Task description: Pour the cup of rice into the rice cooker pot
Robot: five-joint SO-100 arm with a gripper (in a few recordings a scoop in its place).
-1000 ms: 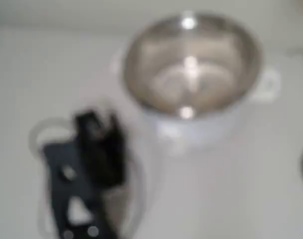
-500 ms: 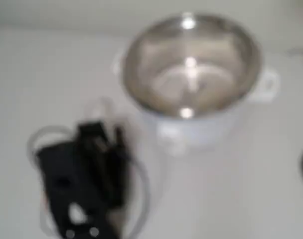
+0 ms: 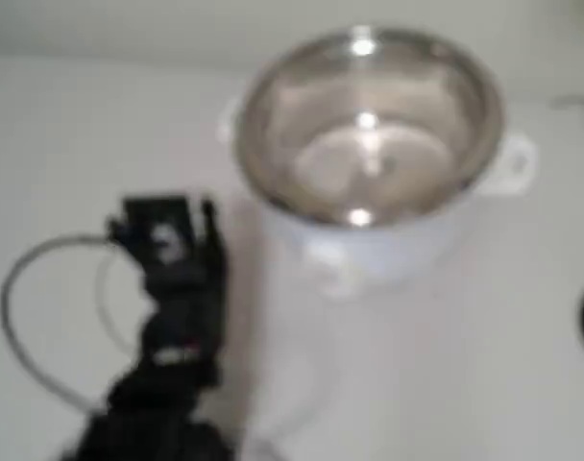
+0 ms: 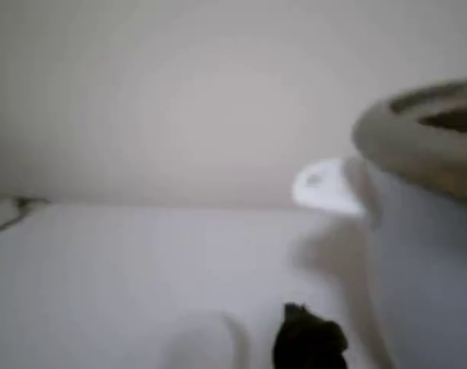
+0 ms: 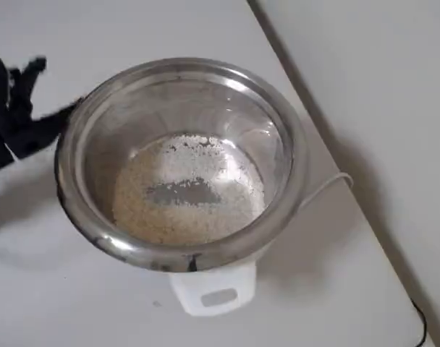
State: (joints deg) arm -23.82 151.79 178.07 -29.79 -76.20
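Arm reaches in from the left edge in the fixed view, tool (image 3: 162, 226) left of the rice cooker pot (image 3: 369, 144) on the table (image 3: 446, 355). Too blurry to tell the tool's opening or load. Rice (image 5: 187, 191) covers the pot floor.

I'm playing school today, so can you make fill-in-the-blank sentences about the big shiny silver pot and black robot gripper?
The pale rice grains lie on the ___ of the large round shiny silver metal pot.
In the overhead view, the black two-finger gripper is to the ___ of the pot.
The pot's small side handle is ___.
Missing: bottom; left; white.
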